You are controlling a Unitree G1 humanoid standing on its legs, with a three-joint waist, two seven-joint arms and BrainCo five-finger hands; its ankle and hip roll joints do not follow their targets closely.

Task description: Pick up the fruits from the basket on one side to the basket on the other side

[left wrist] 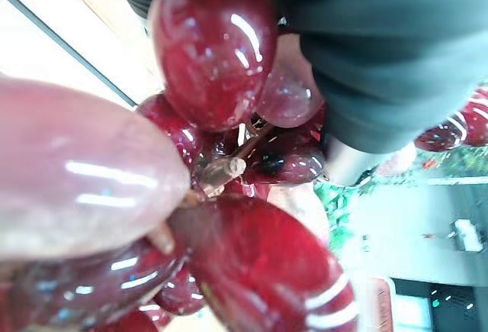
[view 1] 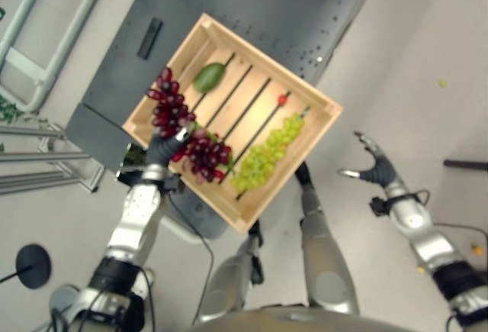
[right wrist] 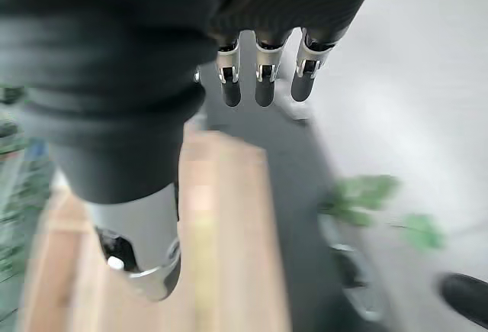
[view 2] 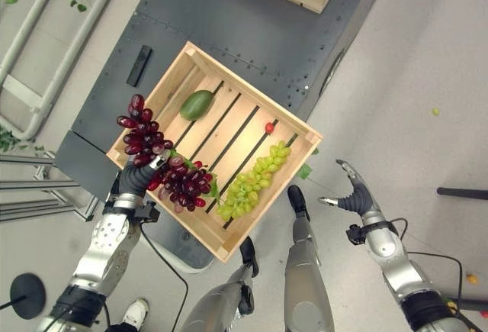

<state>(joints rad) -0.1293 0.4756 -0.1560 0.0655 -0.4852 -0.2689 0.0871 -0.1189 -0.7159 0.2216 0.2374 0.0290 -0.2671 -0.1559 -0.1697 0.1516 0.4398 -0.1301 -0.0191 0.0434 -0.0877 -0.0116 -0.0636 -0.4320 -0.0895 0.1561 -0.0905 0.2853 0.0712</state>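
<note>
No readable text, no labels, no numbers, no signs on anything

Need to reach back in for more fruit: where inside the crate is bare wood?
Bare slats run mid-crate between the avocado, the small red fruit and the green grapes. It is crowded near the left hand, with the red grape bunch.
</note>
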